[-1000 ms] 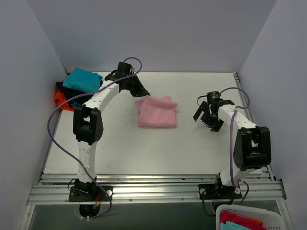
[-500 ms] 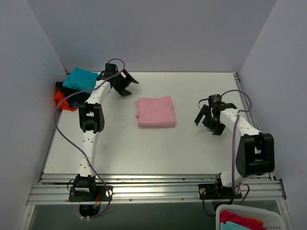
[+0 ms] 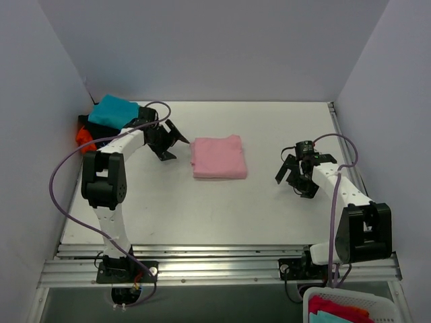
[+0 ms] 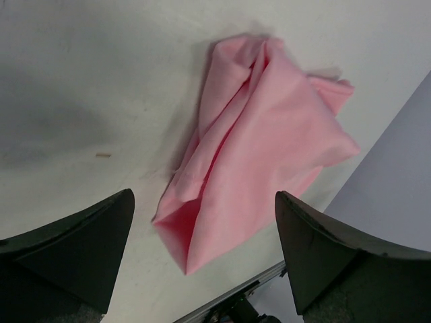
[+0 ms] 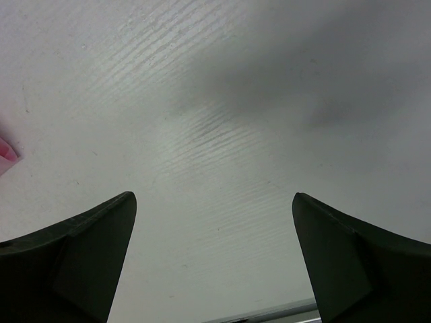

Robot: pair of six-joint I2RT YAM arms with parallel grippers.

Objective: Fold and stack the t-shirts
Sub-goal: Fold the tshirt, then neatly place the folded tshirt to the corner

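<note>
A folded light-pink t-shirt (image 3: 218, 157) lies flat in the middle of the table; the left wrist view shows it (image 4: 262, 141) ahead of the jaws. My left gripper (image 3: 172, 142) hovers open just left of it, holding nothing. At the back left corner sits a pile of t-shirts: a teal one (image 3: 113, 111) on top, a black one (image 3: 86, 123) and an orange-red one (image 3: 83, 137) under it. Open and empty, my right gripper (image 3: 298, 180) hangs over bare table to the right of the pink t-shirt, whose corner (image 5: 5, 153) shows at the right wrist view's left edge.
A white basket (image 3: 347, 308) with more coloured cloth stands off the table at the bottom right. Grey walls close in the table on the left, back and right. A metal rail (image 3: 215, 261) runs along the near edge.
My left gripper let go of the pink t-shirt's back left corner, opened, and swung away to the left. The t-shirt now lies flat. My right gripper drifted slightly toward the near edge.
</note>
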